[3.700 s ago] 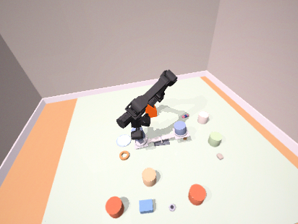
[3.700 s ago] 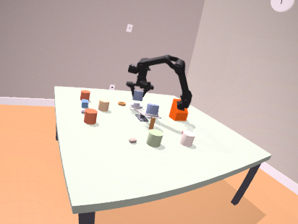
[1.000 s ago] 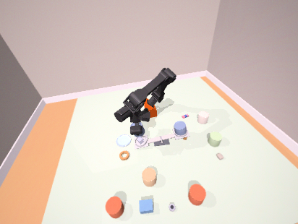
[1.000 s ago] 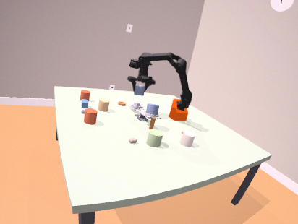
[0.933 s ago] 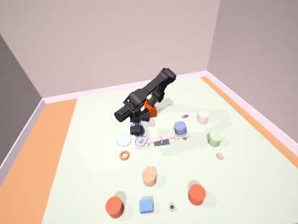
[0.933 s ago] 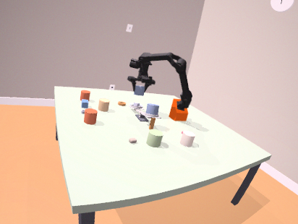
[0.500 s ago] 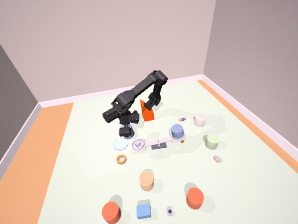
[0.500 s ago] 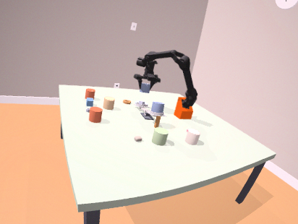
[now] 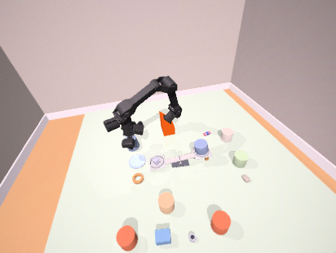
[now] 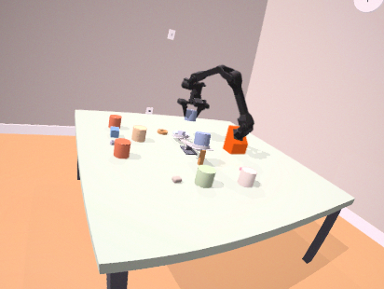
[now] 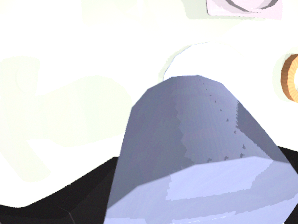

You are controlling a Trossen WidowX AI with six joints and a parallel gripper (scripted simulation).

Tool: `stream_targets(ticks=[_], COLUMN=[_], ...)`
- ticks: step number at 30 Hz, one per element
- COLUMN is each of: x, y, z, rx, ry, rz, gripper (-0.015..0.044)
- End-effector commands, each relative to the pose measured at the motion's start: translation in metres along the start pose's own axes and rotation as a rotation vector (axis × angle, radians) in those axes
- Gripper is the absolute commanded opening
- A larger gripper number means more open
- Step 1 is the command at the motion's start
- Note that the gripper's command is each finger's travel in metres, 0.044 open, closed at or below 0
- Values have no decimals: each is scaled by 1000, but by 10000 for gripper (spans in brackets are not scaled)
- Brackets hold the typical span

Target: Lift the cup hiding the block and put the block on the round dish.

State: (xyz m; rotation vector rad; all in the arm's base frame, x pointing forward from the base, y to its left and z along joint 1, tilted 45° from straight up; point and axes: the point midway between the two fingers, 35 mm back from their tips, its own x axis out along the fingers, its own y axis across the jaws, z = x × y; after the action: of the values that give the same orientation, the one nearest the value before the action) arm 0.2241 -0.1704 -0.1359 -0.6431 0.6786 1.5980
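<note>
My gripper [image 9: 129, 143] [image 10: 190, 111] is shut on a blue-grey cup [image 9: 135, 144] [image 10: 190, 115] [image 11: 200, 150] and holds it in the air, left of the balance [image 9: 179, 157] [image 10: 188, 144]. In the wrist view the cup fills about a third of the frame. A small grey block [image 9: 156, 162] lies uncovered on the balance's left pan. The second blue-grey cup [image 9: 201, 147] [image 10: 202, 138] stands on the right pan. The pale blue round dish [image 9: 137, 162] lies on the table left of the balance, just in front of and below the held cup.
An orange box [image 9: 167, 124] [image 10: 235, 140] stands at the arm's base. An orange ring [image 9: 138, 178] [image 10: 162, 131] [image 11: 290, 77] lies near the dish. Pink [image 9: 226, 134], green [image 9: 240, 158], peach [image 9: 166, 201] and red [image 9: 220, 221] cylinders and a blue cube [image 9: 162, 236] are scattered about.
</note>
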Motion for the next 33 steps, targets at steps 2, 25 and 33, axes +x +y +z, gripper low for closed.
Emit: stream_targets(ticks=[2,25,33], x=[13,69,78], y=[26,58,58], z=[-22,-43,-43], rx=[0,-4,-4], ry=[-3,-10,-10], rz=[3,3,3], gripper=[0,0,0])
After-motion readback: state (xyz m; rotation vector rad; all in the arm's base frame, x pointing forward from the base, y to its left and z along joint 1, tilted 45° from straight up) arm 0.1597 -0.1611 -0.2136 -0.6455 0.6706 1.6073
